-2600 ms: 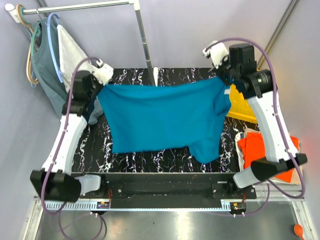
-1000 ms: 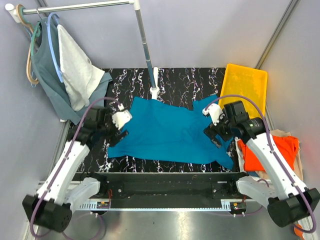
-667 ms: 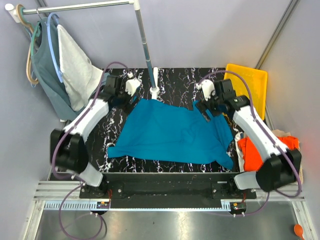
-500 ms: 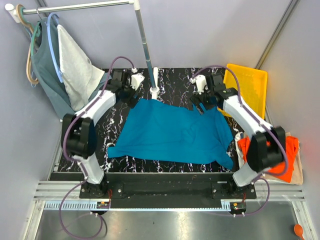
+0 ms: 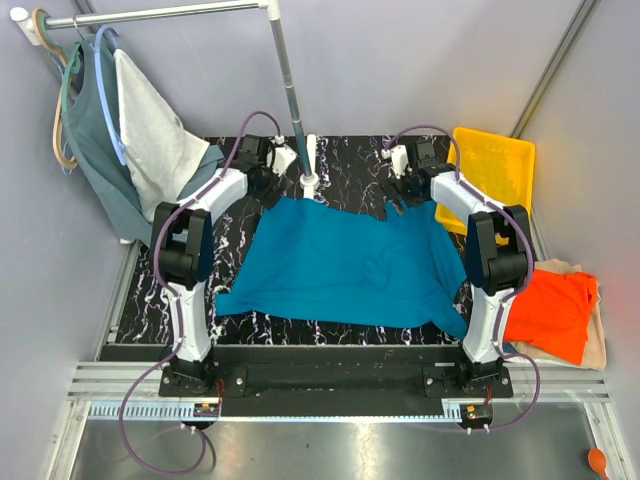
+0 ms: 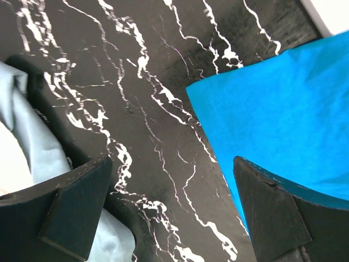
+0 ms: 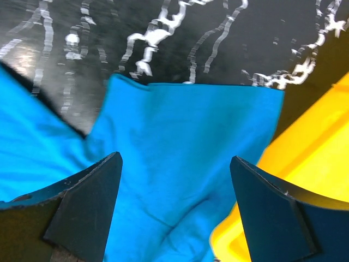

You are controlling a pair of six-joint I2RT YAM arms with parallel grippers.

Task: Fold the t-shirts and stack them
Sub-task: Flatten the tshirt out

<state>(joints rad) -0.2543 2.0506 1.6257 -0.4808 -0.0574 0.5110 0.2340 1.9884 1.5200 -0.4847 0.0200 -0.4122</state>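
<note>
Top external view: the teal-blue t-shirt (image 5: pixel 345 265), held stretched in the air between both arms moments earlier, now lies spread on the black marbled surface (image 5: pixel 350 153), with the orange t-shirt (image 5: pixel 555 310) waiting on a cream one (image 5: pixel 598 345) off to the right. The left gripper (image 5: pixel 283 163) and right gripper (image 5: pixel 400 190) have since travelled to the shirt's far corners; both wrist views show jaws open and holding nothing. Spreading appears finished, and a first fold from the far edge is likely next.

shirt (image 5: pixel 345 265) ctr table (image 5: pixel 350 158), bin (image 5: pixel 497 165) back-R
</note>
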